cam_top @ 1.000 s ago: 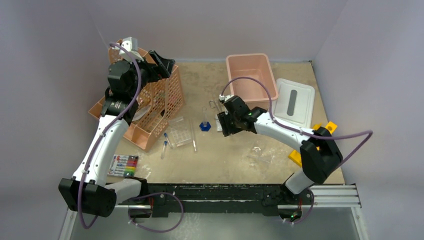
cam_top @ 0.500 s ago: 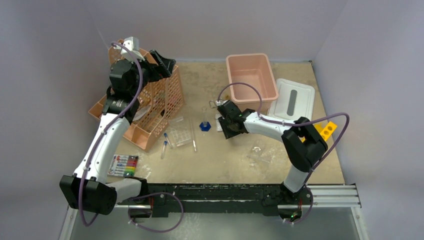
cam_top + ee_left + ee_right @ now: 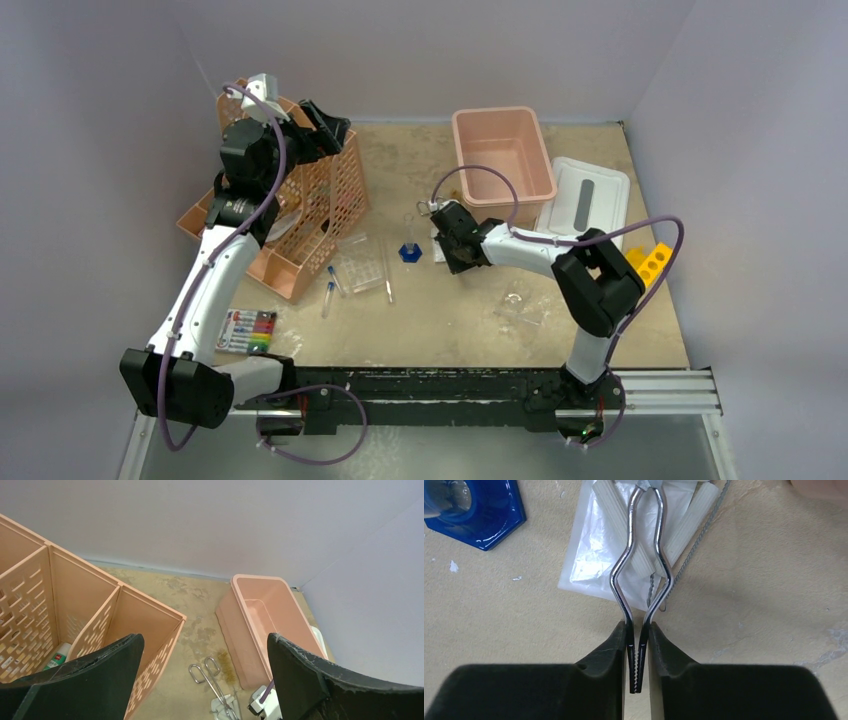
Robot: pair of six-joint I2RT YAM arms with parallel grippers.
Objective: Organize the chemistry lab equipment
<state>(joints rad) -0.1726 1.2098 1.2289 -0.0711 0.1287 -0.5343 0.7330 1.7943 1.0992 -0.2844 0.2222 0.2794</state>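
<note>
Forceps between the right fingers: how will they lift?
The forceps look thin bare metal: probably stiff, light. The right gripper grips only the tips, so the long handle end may swing or droop. Smooth steel might slip.

File organiser (image 3: 300, 215) stands rear left; tube rack (image 3: 362, 265) before it; flask (image 3: 408, 250) beside the rack's right; forceps (image 3: 614, 579) right of the flask; bin (image 3: 545, 160) behind them; marker pack (image 3: 250, 330) near left.
</note>
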